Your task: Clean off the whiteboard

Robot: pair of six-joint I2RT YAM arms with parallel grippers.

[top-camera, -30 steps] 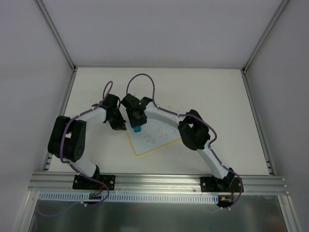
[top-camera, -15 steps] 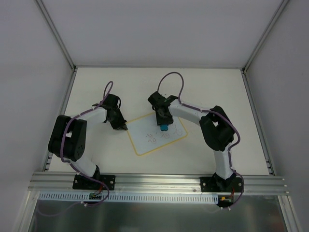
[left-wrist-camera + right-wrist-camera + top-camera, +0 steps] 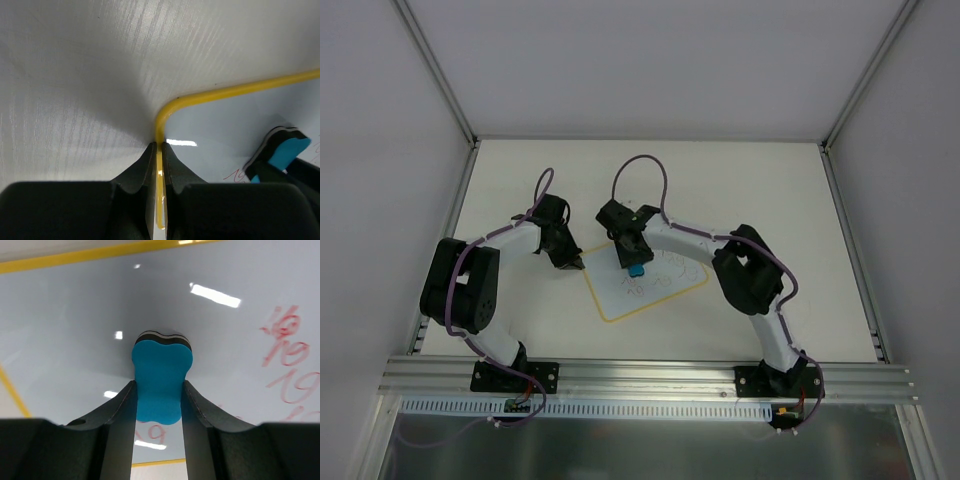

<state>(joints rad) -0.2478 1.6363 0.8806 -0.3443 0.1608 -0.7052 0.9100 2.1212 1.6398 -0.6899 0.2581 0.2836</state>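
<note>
The whiteboard (image 3: 620, 302), white with a thin yellow rim, lies tilted on the table between the arms. Faint red scribbles (image 3: 647, 287) mark its middle. My left gripper (image 3: 574, 262) is at the board's left corner, and in the left wrist view the left gripper (image 3: 160, 146) is shut on the yellow rim (image 3: 159, 125). My right gripper (image 3: 633, 262) is over the board, shut on a blue eraser (image 3: 635, 270). From the right wrist, the eraser (image 3: 161, 375) is pinched in the right gripper (image 3: 159, 382), its dark underside against the white surface. Red numbers (image 3: 287, 352) lie to its right.
The white table (image 3: 770, 200) extends around the board, with grey walls on three sides. An aluminium rail (image 3: 640, 375) runs along the near edge by the arm bases. The eraser (image 3: 284, 154) shows at the right edge of the left wrist view.
The right gripper carried the eraser to the right across the board, then back to the left of its middle. The left gripper has stayed at the board's corner.
</note>
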